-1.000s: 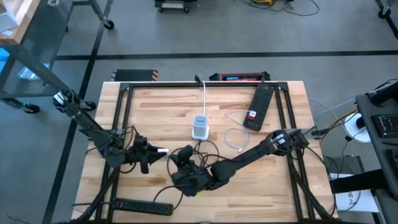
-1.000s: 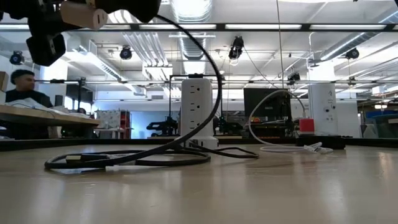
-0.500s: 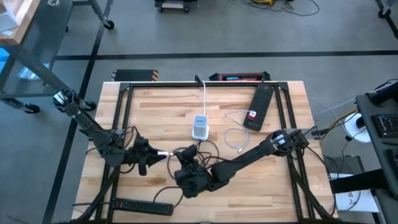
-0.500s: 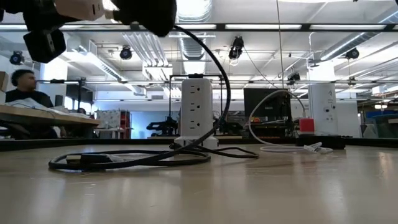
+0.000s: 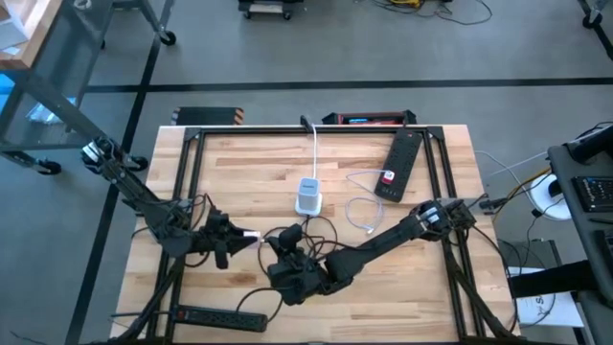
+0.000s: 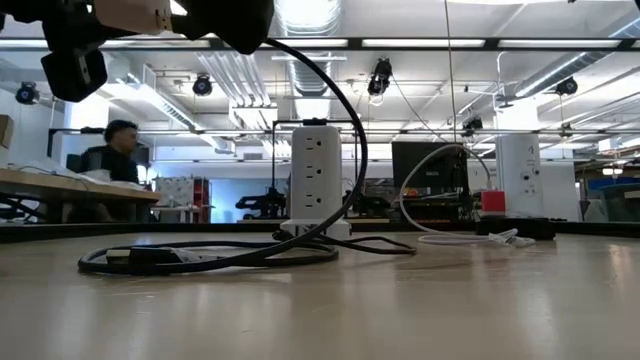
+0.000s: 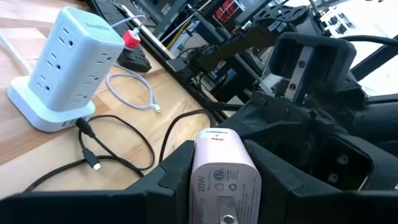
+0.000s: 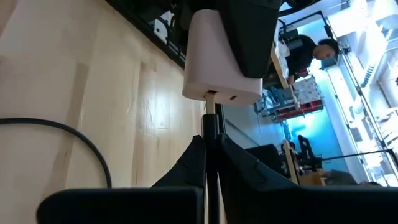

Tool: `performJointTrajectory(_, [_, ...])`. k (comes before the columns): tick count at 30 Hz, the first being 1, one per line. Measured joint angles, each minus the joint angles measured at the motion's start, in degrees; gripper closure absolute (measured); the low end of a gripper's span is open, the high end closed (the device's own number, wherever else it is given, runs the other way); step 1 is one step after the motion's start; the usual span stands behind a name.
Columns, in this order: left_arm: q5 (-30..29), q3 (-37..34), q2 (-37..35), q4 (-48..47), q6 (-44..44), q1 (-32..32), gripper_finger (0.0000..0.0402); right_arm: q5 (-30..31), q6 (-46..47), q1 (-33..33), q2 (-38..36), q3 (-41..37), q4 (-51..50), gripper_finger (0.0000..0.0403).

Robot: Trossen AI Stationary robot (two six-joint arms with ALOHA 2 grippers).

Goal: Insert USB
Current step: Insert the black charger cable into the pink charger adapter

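The charger [image 7: 222, 180], a smooth, pale pink block with rounded corners, is clamped between the fingers of the left pincer [image 5: 247, 234], above the tabletop [image 5: 383, 297] and well in front of the tower [image 5: 307, 196]. The right wrist view shows the plug [image 8: 211, 118], a thin metal USB tip on a black cable [image 6: 300, 240], meeting a slot in the charger's underside; how deep it sits cannot be told. The right pincer [image 5: 285, 247] is closed tight on that plug, its dark fingers [image 8: 186, 168] pressed together just below the charger. The cable arcs down from the raised pincers and lies in loose loops on the pale, plank-grained wood in front of the tower, a white upright block with rows of sockets on a flat square base. A white lead [image 5: 315, 149] runs from the tower to the far edge. Right of the tower lie a thin pale cable [image 5: 362, 213] and a long black strip [image 5: 400, 163] carrying a red plug-in charger. Another black strip [image 5: 220, 317] lies at the near edge, left of the tower. The near right corner of the wood is bare. A black frame [image 5: 192, 144] borders the tabletop. A person [image 6: 118, 160] sits at a far bench.
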Motion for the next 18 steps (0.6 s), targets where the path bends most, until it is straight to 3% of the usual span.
performJointTrajectory(18, [-0.83, 0.01, 0.64, 0.20, 0.64, 0.10, 0.0297, -0.03, 3.84, -0.50, 0.00, 0.15, -0.04, 0.0396])
